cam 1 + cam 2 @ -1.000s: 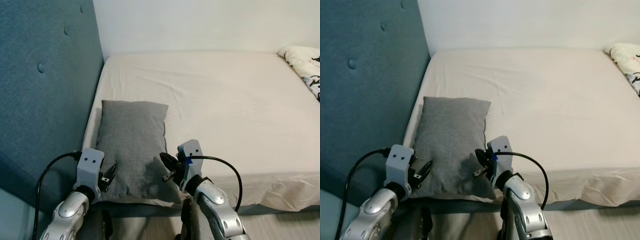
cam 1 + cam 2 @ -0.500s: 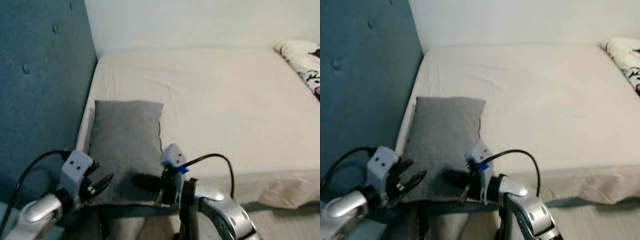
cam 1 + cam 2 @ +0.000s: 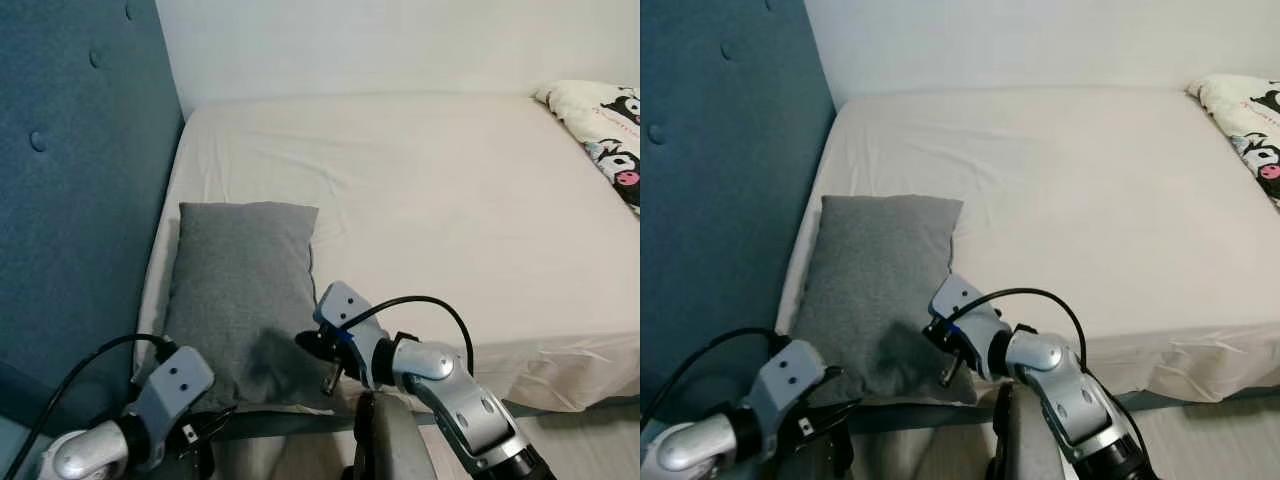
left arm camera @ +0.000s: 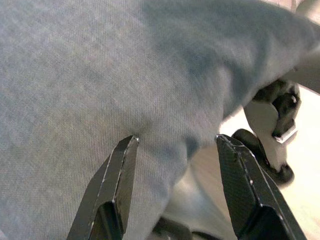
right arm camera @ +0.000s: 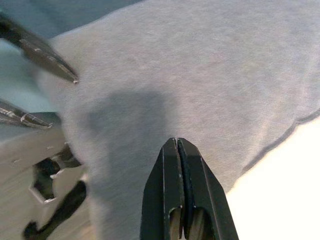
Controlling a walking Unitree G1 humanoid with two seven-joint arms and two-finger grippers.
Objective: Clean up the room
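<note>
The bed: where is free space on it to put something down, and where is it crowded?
The bed is bare between the grey pillow near the blue headboard and the cartoon-print bedding at its far right corner. It is crowded at the pillow's near edge, with the open left pincer and the shut right pincer.

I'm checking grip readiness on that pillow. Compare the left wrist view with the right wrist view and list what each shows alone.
Left wrist view alone: the view from behind the left gripper's spread fingers, at the grey pillow's edge. Right wrist view alone: the right gripper with fingers pressed together, over the pillow, and the pale bed sheet beside it. Both share the grey pillow fabric close up and the left gripper's spread fingers.
</note>
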